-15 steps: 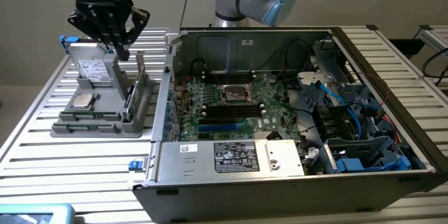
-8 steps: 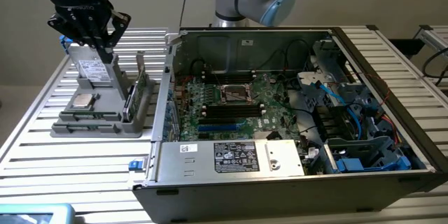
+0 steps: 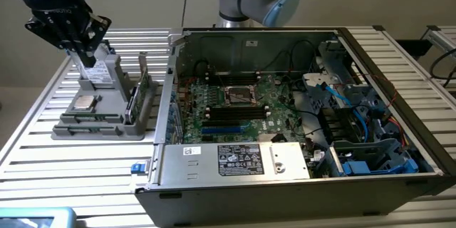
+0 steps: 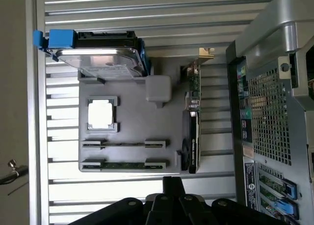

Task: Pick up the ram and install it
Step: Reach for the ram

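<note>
The ram [image 4: 123,144] is seated edge-up in a slot of the grey holder [image 4: 132,124], a second stick [image 4: 123,164] slotted beside it. A processor chip [image 4: 101,113], a hard drive [image 4: 100,63] (blue-framed) and an upright card [image 4: 192,131] are also kept there. The gripper [image 3: 87,57] is held above the holder, closed and empty.

The end effector [image 3: 87,57] hangs pointing down, its fingers closed together.
</note>
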Controlling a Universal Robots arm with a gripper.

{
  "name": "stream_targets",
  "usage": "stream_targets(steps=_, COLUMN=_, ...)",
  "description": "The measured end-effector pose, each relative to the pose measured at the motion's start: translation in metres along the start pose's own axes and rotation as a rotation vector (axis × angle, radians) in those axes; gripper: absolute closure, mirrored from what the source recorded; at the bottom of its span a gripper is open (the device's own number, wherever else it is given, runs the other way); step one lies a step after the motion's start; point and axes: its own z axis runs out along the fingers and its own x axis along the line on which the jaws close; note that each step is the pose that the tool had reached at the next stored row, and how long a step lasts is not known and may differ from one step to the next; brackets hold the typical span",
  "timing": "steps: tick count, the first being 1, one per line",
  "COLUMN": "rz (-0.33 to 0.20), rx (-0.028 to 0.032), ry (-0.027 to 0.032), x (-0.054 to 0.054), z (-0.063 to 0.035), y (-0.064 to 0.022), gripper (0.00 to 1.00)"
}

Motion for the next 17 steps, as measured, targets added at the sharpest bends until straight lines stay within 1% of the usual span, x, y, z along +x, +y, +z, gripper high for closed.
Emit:
stream_targets(steps=6, rz=0.0, rx=0.0078, ry=0.0034, x=0.027, z=0.0034, y=-0.0021, gripper=0.89)
stream_targets(steps=9, rz=-0.001, rx=0.0114, ry=0.0054, x=0.038, z=0.0053, y=-0.003, gripper=0.89)
stream_targets(steps=11, rz=-0.001, rx=0.0136, ry=0.0068, x=0.043, z=0.007, y=-0.0033, gripper=0.89)
stream_targets(steps=17, rz=-0.001, rx=0.0228, ry=0.0083, x=0.05, z=0.0131, y=0.0035, gripper=0.89)
